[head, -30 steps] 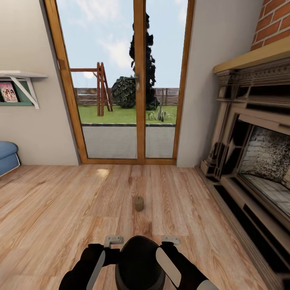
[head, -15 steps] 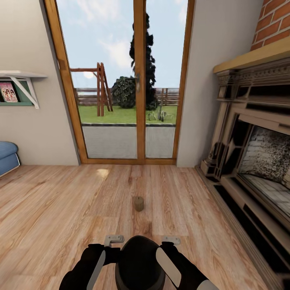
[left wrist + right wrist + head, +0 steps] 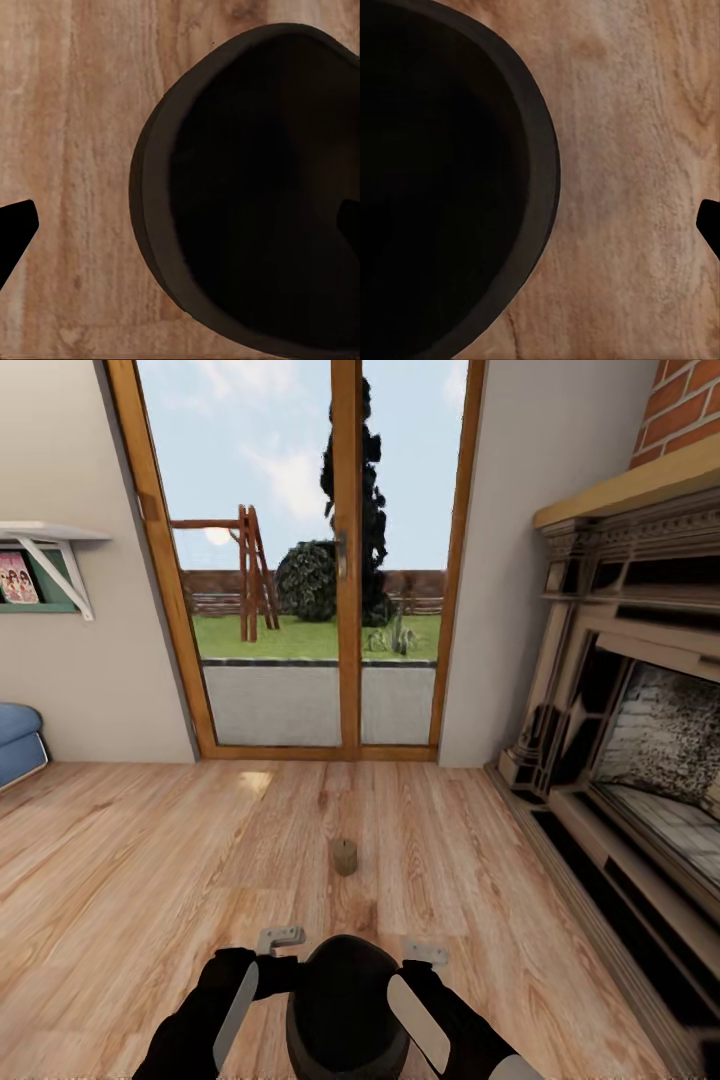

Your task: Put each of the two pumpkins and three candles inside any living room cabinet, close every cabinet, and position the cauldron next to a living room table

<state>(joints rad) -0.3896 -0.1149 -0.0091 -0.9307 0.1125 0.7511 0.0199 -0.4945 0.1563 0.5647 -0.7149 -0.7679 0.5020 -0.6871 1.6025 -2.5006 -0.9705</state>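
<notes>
From the head view, my two arms reached forward and down around the cauldron (image 3: 345, 1005), a black round pot sitting low and near, between them. My left gripper (image 3: 280, 938) and right gripper (image 3: 425, 952) showed as pale brackets at the pot's far left and far right shoulders. Whether either gripper was clamped on the rim I could not tell from there.

The left wrist view gave the pot's dark mouth and thick rim (image 3: 150, 217) from above, over bare floor (image 3: 75, 150); one black fingertip (image 3: 13, 229) stood outside the rim and the other appeared over the pot's dark interior. That gripper stood wide apart, straddling the wall; contact unclear. The right wrist view gave the rim (image 3: 544, 172) as well, with a single fingertip (image 3: 711, 225) well clear of it over the boards; I could not tell that gripper's opening.

One candle (image 3: 344, 856), short and beige-grey, stood upright on the wooden floor (image 3: 150, 860) just beyond the cauldron, apart from it.

Room: a wood-framed glass door (image 3: 345, 560) on the far wall, a fireplace (image 3: 640, 740) with brick above at right, a wall shelf (image 3: 45, 560) and a blue seat (image 3: 18, 740) at left.
</notes>
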